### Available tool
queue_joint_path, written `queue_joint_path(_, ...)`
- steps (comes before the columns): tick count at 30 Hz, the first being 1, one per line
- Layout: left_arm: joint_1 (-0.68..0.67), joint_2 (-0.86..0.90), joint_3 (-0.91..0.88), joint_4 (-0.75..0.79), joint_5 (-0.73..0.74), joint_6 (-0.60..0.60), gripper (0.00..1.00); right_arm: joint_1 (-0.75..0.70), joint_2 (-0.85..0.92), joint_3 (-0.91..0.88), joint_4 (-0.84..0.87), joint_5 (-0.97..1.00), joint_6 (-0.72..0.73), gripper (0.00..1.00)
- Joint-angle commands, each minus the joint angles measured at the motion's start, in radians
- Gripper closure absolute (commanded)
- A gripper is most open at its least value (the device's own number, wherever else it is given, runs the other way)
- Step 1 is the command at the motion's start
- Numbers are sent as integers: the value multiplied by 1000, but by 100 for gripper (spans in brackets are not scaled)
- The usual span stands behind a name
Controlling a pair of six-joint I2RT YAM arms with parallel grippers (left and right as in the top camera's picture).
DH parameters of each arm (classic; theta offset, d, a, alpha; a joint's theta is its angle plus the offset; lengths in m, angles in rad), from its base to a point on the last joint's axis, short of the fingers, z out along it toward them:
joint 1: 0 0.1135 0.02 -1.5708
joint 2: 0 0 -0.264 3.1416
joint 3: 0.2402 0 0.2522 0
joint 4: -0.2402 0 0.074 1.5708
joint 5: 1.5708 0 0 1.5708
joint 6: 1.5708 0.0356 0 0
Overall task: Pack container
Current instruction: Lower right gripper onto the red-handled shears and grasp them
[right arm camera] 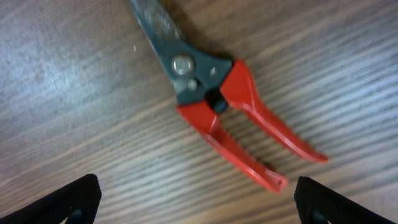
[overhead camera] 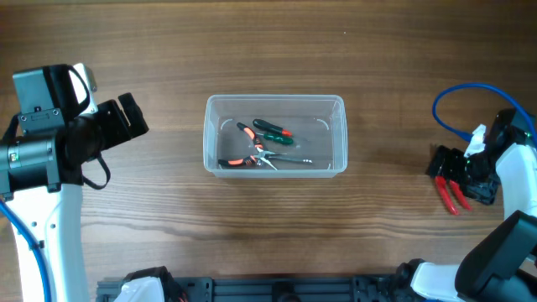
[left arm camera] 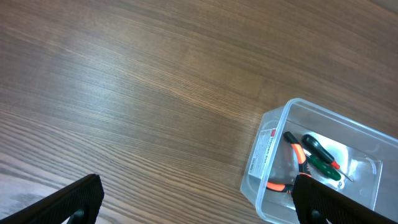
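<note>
1. While your left gripper (left arm camera: 199, 208) hangs spread wide over the table (overhead camera: 168, 50), holding nothing, the container (overhead camera: 207, 138) sits mid-table, well apart from it.
2. Inside lie orange-handled pliers (overhead camera: 250, 156) and what may be green-handled screwdrivers (overhead camera: 273, 130).
3. Your right gripper (right arm camera: 196, 205) is also wide, with red-handled shears (right arm camera: 230, 106) lying ungrasped on the wood beneath.

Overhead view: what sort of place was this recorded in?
Probably a robotics lab or test bench: a wood-grain table, a left robot arm and right robot arm at its ends, a clear rectangular plastic tub holding small hand tools, and red-handled cutters on the table.
</note>
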Motion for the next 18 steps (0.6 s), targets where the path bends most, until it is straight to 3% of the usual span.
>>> queue_joint_path(1, 5, -2, 6, 1, 12, -9, 0, 0, 10, -65, 50, 21, -29, 0)
queue_joint_path(5, 5, -2, 6, 1, 12, -9, 0, 0, 10, -174, 163, -26, -48, 1)
queue_joint_path(18, 5, -2, 6, -1, 12, -9, 0, 0, 45, -175, 238, -26, -127, 7)
